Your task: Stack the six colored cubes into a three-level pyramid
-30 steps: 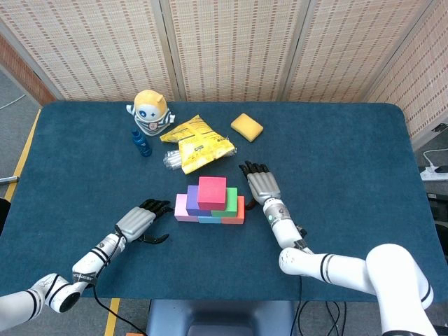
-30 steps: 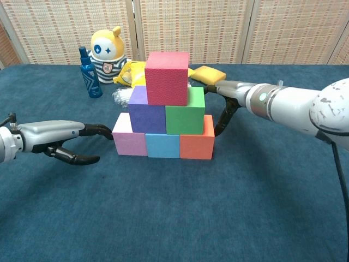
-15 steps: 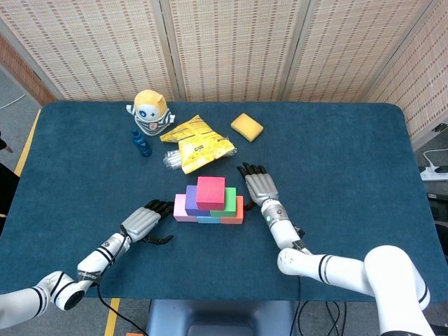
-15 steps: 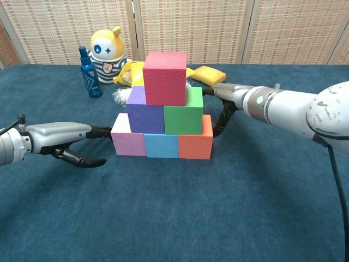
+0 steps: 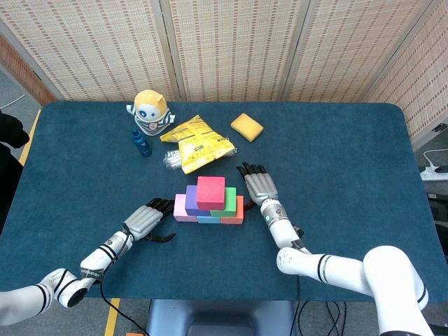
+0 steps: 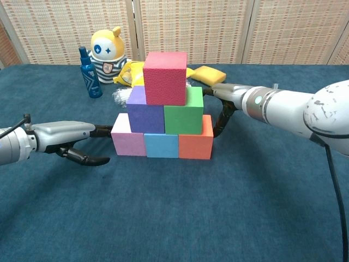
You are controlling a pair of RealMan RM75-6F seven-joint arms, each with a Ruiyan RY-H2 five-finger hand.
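Fingers of the left hand spread against the pink cube; right hand fingers spread beside the orange cube, near the tabletop's middle.

Head view overhead; chest view low, near; both share pyramid.

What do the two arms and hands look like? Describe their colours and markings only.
Both arms are glossy white with black bands at the joints. The left hand and right hand have grey metallic backs and black fingers. A green light shows on the right wrist; thin black cables trail from both arms.
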